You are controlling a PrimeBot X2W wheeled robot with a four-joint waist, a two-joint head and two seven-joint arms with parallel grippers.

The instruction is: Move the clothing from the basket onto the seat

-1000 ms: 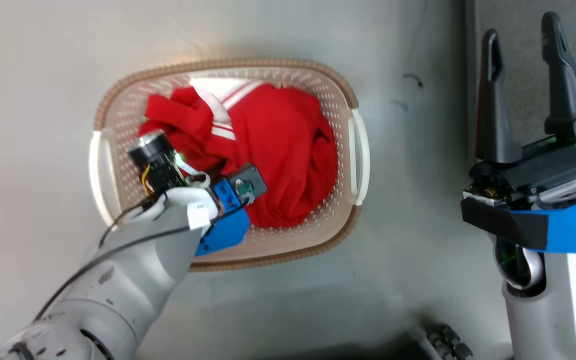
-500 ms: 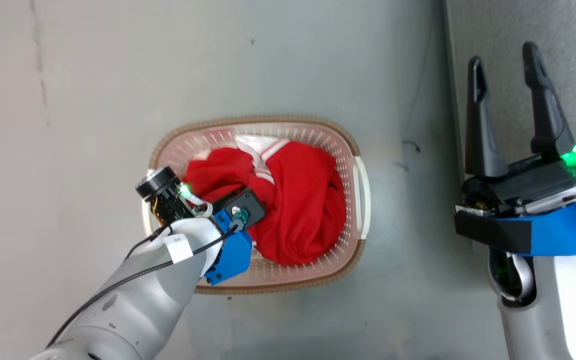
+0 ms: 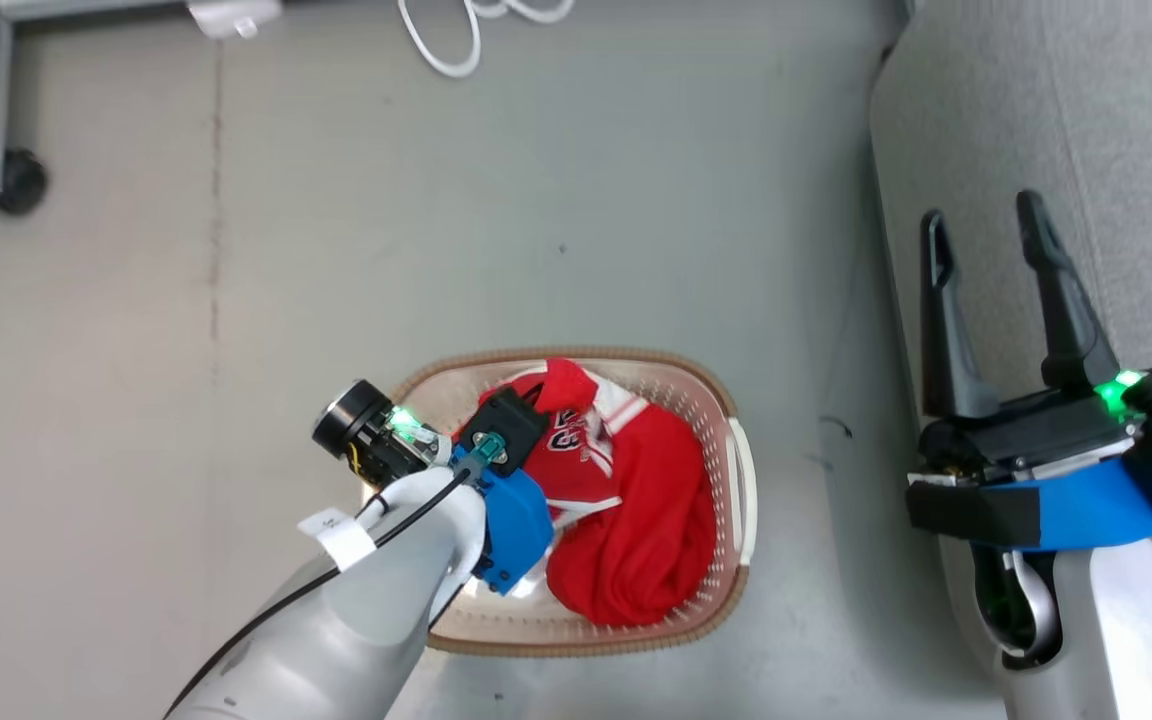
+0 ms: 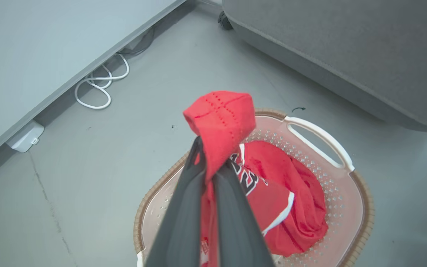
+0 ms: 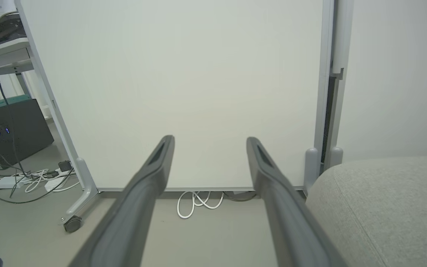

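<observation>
Left wrist view: left tool (image 4: 211,157) pinches clothing (image 4: 221,116)

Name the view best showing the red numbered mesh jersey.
Left wrist view: the left gripper pinches the red jersey, numbers partly hidden. Head view: the arm covers part. Right wrist view faces a white panel.

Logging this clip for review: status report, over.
Left claw shut on red garment, hanging partly above basket. Right claw open, empty, by seat. Nothing blocking.

The red clothing (image 4: 272,200) bears black numerals (image 4: 248,180) edged in white. They are partly folded under. One looks like a 3, and the rest cannot be read.
</observation>
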